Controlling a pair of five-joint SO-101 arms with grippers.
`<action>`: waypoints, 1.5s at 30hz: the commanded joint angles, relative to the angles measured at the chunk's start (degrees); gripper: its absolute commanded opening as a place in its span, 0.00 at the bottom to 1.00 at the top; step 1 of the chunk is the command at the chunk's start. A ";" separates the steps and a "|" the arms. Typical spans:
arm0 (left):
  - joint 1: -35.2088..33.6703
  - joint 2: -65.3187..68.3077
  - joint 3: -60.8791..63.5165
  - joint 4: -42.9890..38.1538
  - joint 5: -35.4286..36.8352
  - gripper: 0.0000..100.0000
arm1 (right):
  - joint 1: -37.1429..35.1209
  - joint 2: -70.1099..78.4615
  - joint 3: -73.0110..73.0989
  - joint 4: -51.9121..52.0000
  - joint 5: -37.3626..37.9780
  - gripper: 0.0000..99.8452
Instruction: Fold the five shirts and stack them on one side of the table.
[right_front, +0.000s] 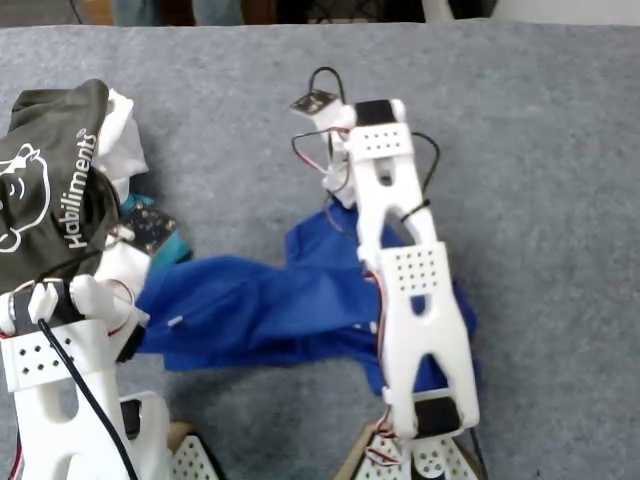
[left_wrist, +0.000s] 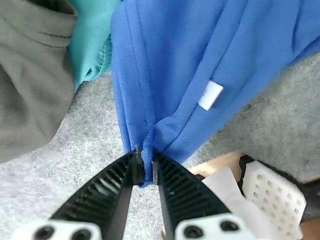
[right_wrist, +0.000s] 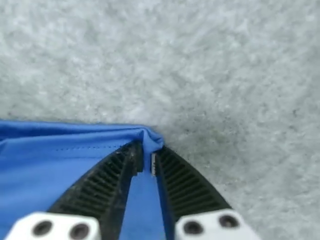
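A blue shirt (right_front: 260, 300) lies crumpled across the middle of the grey table. My left gripper (left_wrist: 144, 167) is shut on a fold of its hem, near a small white tag (left_wrist: 210, 95). In the high view this gripper (right_front: 138, 325) sits at the shirt's left end. My right gripper (right_wrist: 145, 160) is shut on a corner of the blue shirt (right_wrist: 50, 160), right at the cloth's edge. From above, the right gripper (right_front: 335, 200) is at the shirt's far corner under the stretched-out arm. A heap at the left holds a dark shirt (right_front: 50, 170), a white one (right_front: 120, 130) and a teal one (right_front: 160, 235).
The grey felt table (right_front: 520, 150) is bare to the right and at the back. Both arm bases stand at the near edge, the left one (right_front: 60, 400) close beside the heap. The dark shirt (left_wrist: 30, 85) and teal shirt (left_wrist: 92, 40) lie just past the left gripper.
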 joint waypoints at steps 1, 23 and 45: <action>0.13 -0.70 -6.29 -3.34 5.19 0.03 | 1.58 -7.96 -1.54 0.79 -3.25 0.01; 18.24 11.78 -63.69 1.41 31.65 0.03 | 17.49 -89.71 12.18 -2.46 -9.85 0.01; 17.89 -2.81 -60.53 3.08 33.32 0.03 | 18.90 -106.24 12.26 -29.19 -10.55 0.01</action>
